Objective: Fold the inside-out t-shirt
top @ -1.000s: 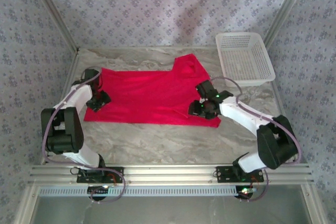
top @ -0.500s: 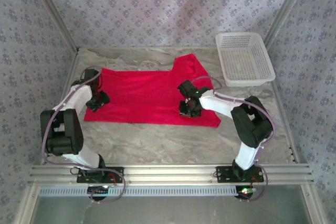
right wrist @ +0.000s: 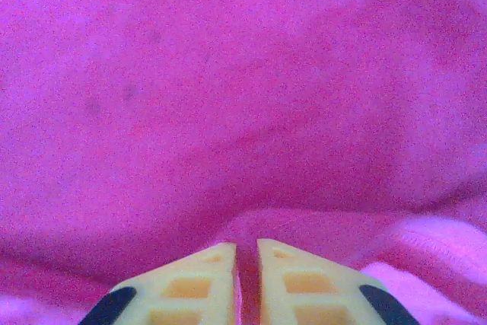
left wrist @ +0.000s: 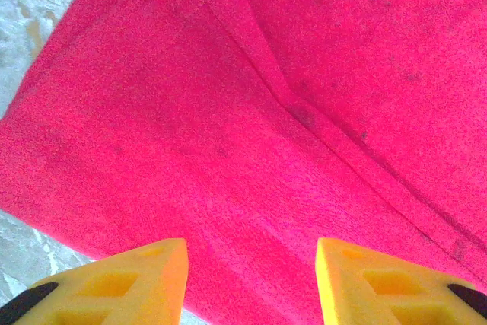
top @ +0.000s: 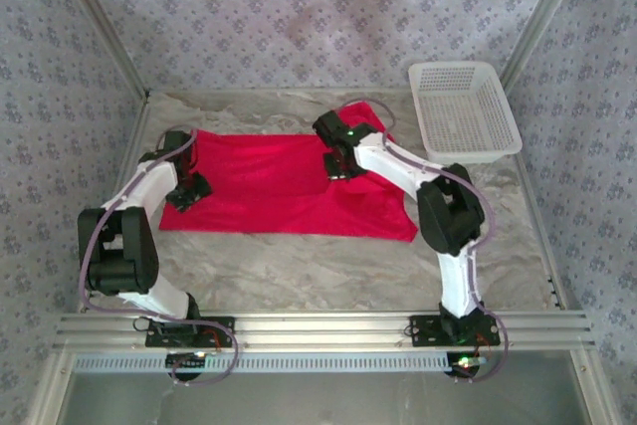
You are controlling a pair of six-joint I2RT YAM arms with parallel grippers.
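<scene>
Red t-shirt flat on the worktop, fold starting.
Left fingers spread over its left hem, likely anchoring; farther back, right fingers pinch a raised cloth ridge, apparently to draw it across.

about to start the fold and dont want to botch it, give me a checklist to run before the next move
1. right gripper pinching the t-shirt: ok, fingers nearly closed on a raised ridge of cloth.
2. left gripper gripping the left edge: not ok, open above the cloth.
3. t-shirt lying flat: not ok, rumpled near the right gripper.
4. basket apart from the t-shirt: ok.
5. Layers caught by the right gripper: cannot tell.
</scene>
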